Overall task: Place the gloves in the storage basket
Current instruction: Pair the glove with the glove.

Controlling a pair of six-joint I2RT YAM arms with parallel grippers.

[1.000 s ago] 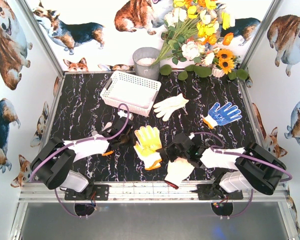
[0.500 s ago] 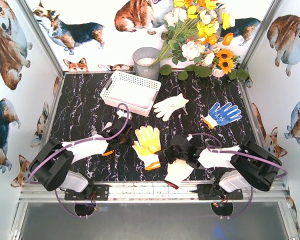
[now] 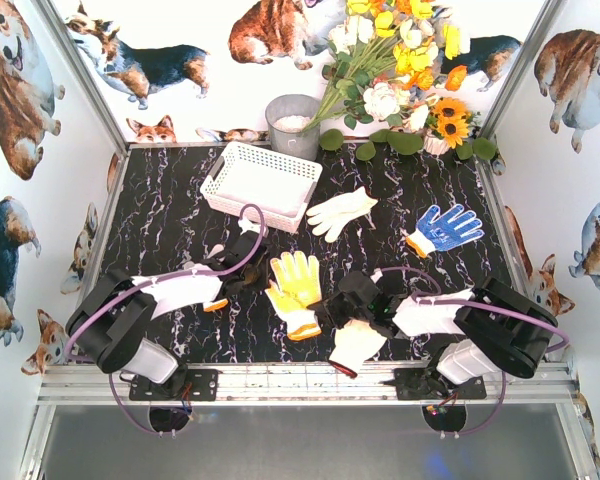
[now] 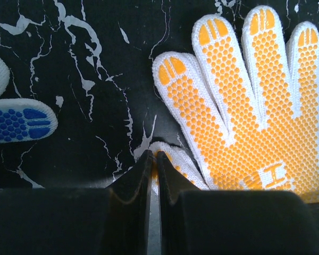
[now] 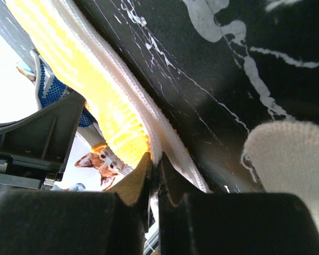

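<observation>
Orange-palmed glove (image 3: 295,290) lies palm up on the desk (image 3: 170,210), front centre, between the two arms. Fingers point toward the far side, cuff toward the near edge.

Left gripper (image 3: 252,282) is at the glove's left side. In the left wrist view the left gripper (image 4: 154,157) is clenched, its jaws almost touching with the white thumb tip of the orange-palmed glove (image 4: 244,101) pinched between them. A second blue-dotted glove (image 4: 18,119) shows only a fingertip at the left edge of that view.

Right gripper (image 3: 326,312) is at the glove's right cuff side. In the right wrist view the right gripper (image 5: 153,159) is also clenched, nipping the white knit edge of the orange-palmed glove (image 5: 114,114).

Red-cuffed white glove (image 3: 358,343) lies just beside the right gripper, near the front edge, and shows as a white patch (image 5: 292,170) in the right wrist view.

Storage basket (image 3: 242,190) sits at back left with no glove visible in it. White glove (image 3: 342,212) is just right of the basket. Blue-dotted glove (image 3: 446,227) is further right, well apart from the basket. Grey bucket (image 3: 292,122) stands behind the basket.
</observation>
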